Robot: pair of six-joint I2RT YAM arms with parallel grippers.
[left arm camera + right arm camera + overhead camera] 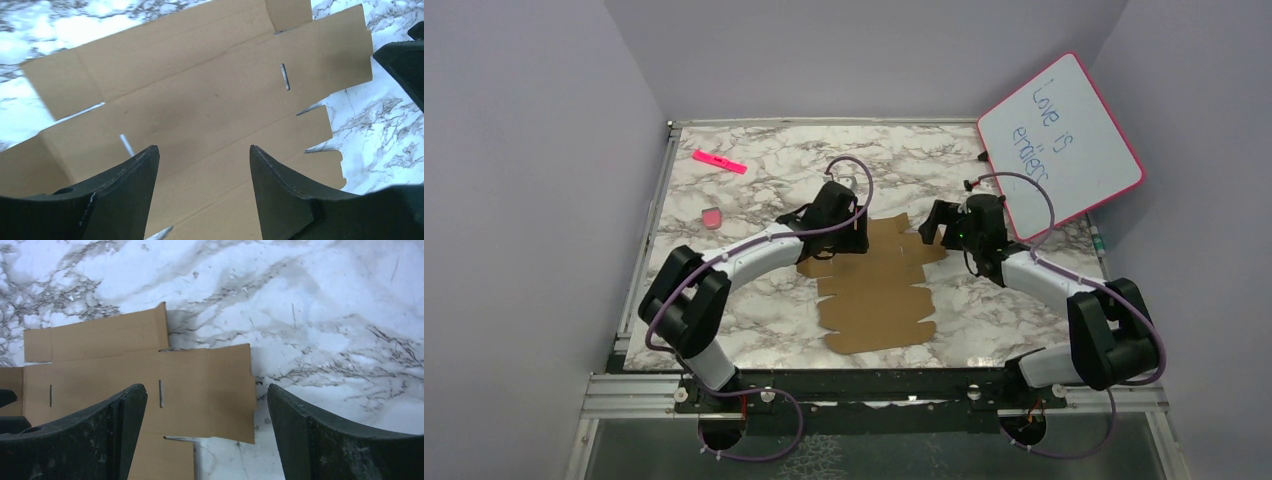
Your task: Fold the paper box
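Note:
The paper box (876,290) is a flat brown die-cut cardboard sheet lying on the marble table, with flaps and slits. It fills the left wrist view (200,95) and shows at the left of the right wrist view (140,370). My left gripper (849,228) hovers over the sheet's far left part, open and empty (204,152). My right gripper (936,228) hovers over the sheet's far right flap edge, open and empty (206,390).
A pink-framed whiteboard (1064,140) leans at the back right. A pink marker (720,161) and a pink eraser (711,217) lie at the back left. Walls close in the table (754,310) on three sides.

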